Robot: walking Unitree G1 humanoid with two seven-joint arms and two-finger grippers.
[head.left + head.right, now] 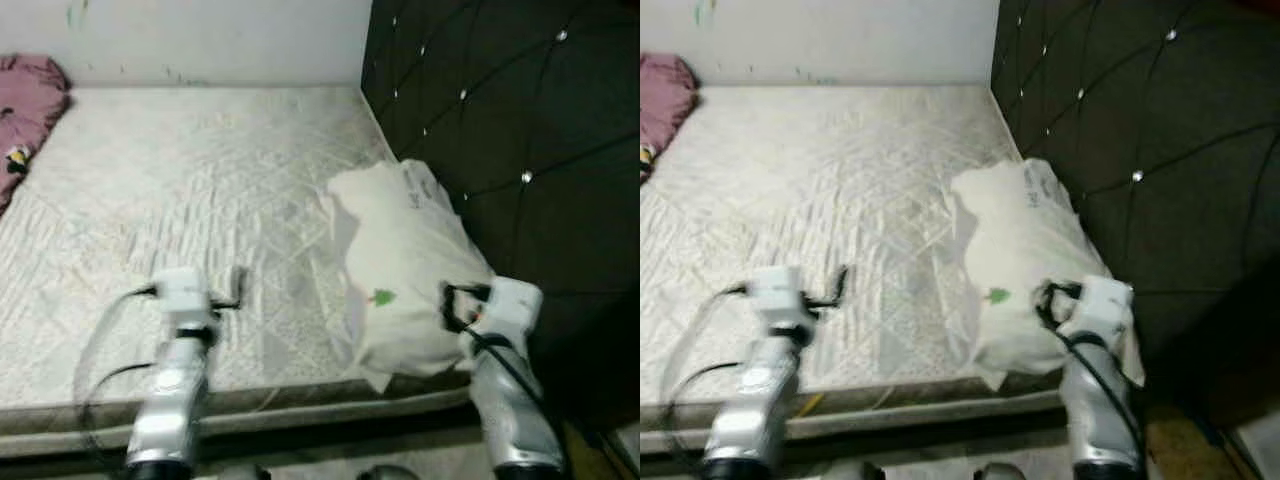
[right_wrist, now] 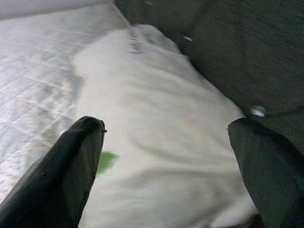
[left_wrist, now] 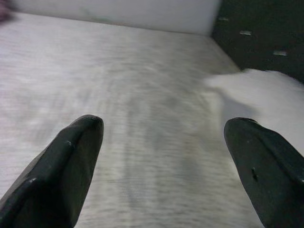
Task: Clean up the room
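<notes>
A bare quilted mattress fills most of the scene. A white bag with a small green mark lies on it at 3 o'clock, against the dark tufted headboard. A pink cloth sits at 10 o'clock by the pale wall. The left arm rises at 7 o'clock over the mattress edge. The right arm rises at 5 o'clock, its wrist clear of the bag.
</notes>
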